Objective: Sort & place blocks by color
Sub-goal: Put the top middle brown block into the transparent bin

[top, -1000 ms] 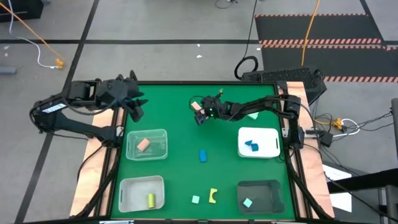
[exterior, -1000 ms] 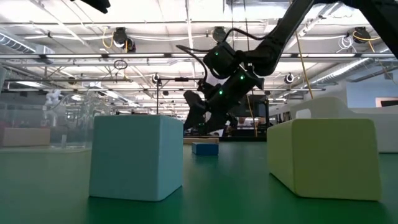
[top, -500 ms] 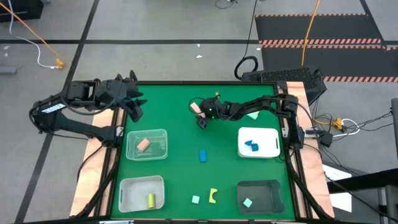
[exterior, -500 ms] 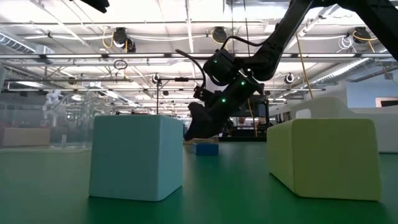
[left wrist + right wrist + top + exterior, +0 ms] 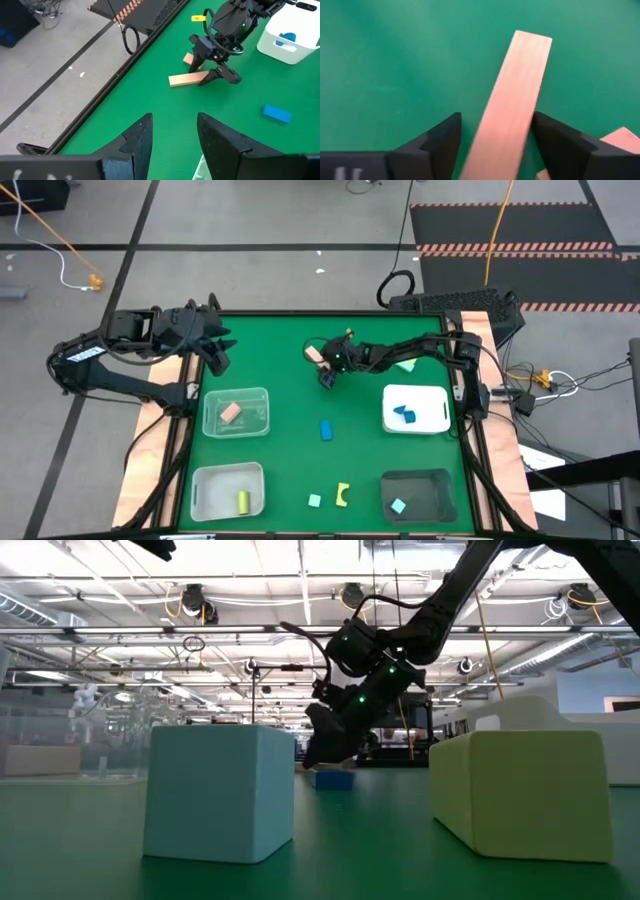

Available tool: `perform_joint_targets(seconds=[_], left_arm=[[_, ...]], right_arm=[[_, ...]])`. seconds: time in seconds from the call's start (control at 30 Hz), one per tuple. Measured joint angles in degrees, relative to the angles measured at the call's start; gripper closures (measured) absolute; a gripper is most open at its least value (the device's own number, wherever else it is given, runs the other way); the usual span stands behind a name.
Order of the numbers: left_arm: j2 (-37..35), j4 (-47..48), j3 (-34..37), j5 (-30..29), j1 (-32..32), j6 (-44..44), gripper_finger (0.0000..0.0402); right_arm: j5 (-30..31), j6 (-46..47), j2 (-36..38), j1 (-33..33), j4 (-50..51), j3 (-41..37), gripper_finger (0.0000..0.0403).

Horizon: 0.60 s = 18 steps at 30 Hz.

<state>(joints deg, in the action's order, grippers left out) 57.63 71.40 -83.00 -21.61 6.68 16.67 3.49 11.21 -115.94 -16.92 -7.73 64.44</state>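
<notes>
A long salmon block (image 5: 189, 79) lies flat on the green table (image 5: 280, 370) at its far middle, with a smaller salmon block (image 5: 188, 58) just behind it. My right gripper (image 5: 326, 373) slants down over the long block's right end, open, one finger on either side of the block (image 5: 512, 105) with narrow gaps. My left gripper (image 5: 172, 135) hangs open and empty above the far left corner (image 5: 215, 350). A blue block (image 5: 326, 430), a teal block (image 5: 315, 500) and a yellow-green block (image 5: 343, 495) lie loose on the table.
Four trays stand on the table: a clear one (image 5: 258, 398) with a salmon block, a pale one (image 5: 205, 480) with a yellow-green block, a white one (image 5: 435, 402) with blue blocks, a dark one (image 5: 430, 485) with a teal block. Bare green lies at the centre left.
My right gripper has rolled at the wrist and tipped further down over the long salmon block, sinking slightly toward the table. The block has stayed where it lay.
</notes>
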Motion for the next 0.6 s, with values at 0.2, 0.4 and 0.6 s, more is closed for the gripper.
perform_joint_targets(seconds=[0.2, 0.4, 0.6], left_arm=[[0.00, -0.02, 0.00, -0.01, 0.00, -0.01, 0.0245], [0.00, -0.02, 0.00, 0.01, 0.00, 0.13, 0.0245], [0.06, -0.11, 0.00, 0.01, 0.00, 3.71, 0.0245]], right_arm=[[1.75, 0.19, -0.11, 0.43, 1.98, -0.06, 0.0263], [3.06, 1.78, 0.61, 0.56, 2.34, -0.14, 0.0288], [1.73, 1.81, 5.19, 0.73, 4.53, -0.56, 0.0288]])
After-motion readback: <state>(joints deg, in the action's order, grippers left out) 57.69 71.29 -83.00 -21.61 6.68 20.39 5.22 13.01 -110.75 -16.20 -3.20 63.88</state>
